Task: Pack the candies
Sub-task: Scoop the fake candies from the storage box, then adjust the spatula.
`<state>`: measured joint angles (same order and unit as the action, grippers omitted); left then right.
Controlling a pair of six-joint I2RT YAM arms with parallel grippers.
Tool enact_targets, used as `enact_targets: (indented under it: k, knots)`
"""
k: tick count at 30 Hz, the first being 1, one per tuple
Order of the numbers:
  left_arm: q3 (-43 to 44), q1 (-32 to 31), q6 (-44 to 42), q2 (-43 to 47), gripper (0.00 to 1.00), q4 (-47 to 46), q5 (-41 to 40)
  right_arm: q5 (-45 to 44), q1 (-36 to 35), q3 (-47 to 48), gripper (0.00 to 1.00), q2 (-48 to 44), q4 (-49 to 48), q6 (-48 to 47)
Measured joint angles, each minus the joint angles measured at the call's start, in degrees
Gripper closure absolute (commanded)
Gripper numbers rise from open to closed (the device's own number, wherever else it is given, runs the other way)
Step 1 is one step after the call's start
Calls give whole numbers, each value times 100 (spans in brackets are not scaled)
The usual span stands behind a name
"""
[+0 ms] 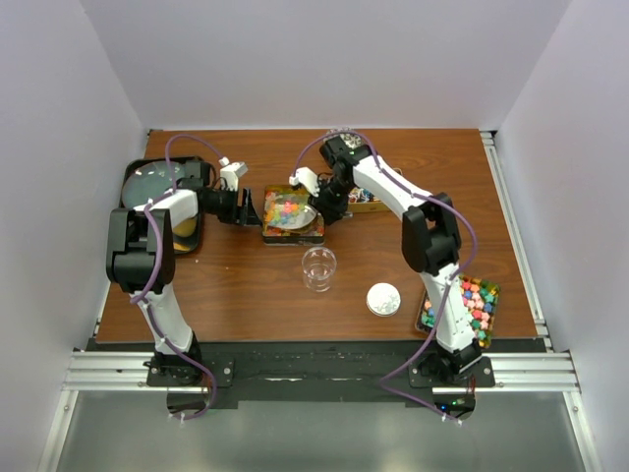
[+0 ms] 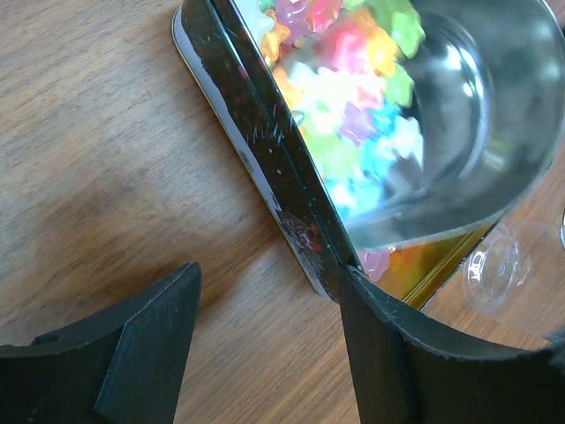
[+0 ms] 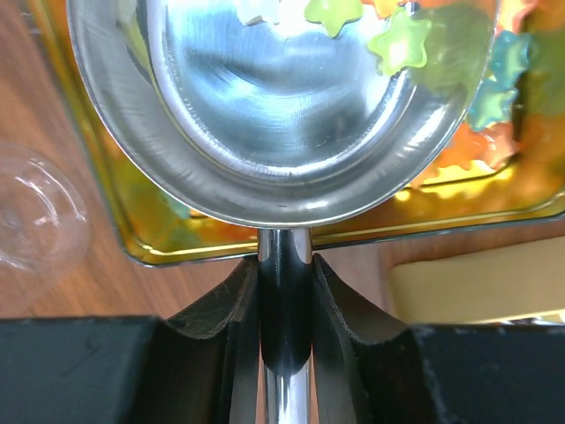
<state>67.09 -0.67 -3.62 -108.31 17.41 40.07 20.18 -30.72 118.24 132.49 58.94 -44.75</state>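
A dark tin (image 1: 313, 236) with a gold inside holds pastel star-shaped candies (image 1: 282, 207). My right gripper (image 1: 325, 208) is shut on the handle (image 3: 284, 291) of a steel scoop (image 3: 282, 115), whose bowl lies in the tin (image 3: 494, 205) with many stars (image 3: 397, 40) in it. My left gripper (image 1: 252, 209) is open at the tin's left side. In the left wrist view its right finger (image 2: 388, 344) touches the tin's near corner (image 2: 318, 256), beside the candies (image 2: 353, 132) and scoop (image 2: 468, 132). A tray of bright cube candies (image 1: 462, 303) sits front right.
A clear cup (image 1: 319, 267) stands just in front of the tin, also in the left wrist view (image 2: 499, 261) and right wrist view (image 3: 35, 212). A white round lid (image 1: 383, 298) lies right of it. Another tin (image 1: 371, 204) sits behind my right arm. A tin with orange sweets (image 1: 185, 224) and a round lid (image 1: 152, 182) sit far left.
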Motion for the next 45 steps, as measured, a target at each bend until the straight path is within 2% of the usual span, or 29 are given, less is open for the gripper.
enact_targets:
  k: [4,9,16,20,30,35,39,42,45]
  knots:
    - [0,0,-2,0,32,22,0,210,4,-1141,100,-636,-730,116]
    - [2,2,-57,0,32,116,-13,398,48,-2096,100,-1121,-1799,433]
    - [133,2,-367,0,31,682,-98,566,136,-2997,100,-1523,-3001,905]
    - [498,2,-634,0,30,1128,-136,772,177,-3571,100,-1738,-3816,1246]
    - [1211,13,-1259,70,25,2020,-616,933,310,-5740,100,-2605,-6940,2830]
    - [1307,-107,-1572,94,23,2319,-1121,804,442,-6078,100,-2769,-7925,3499]
    - [1307,-511,-1700,118,25,2426,-1318,737,527,-6107,100,-2892,-8421,3792]
    - [1307,-721,-1639,118,25,2409,-1178,739,533,-6059,100,-2918,-8446,3812]
    - [1307,-732,-1449,164,25,2341,-1034,647,479,-5919,100,-2962,-8061,3657]
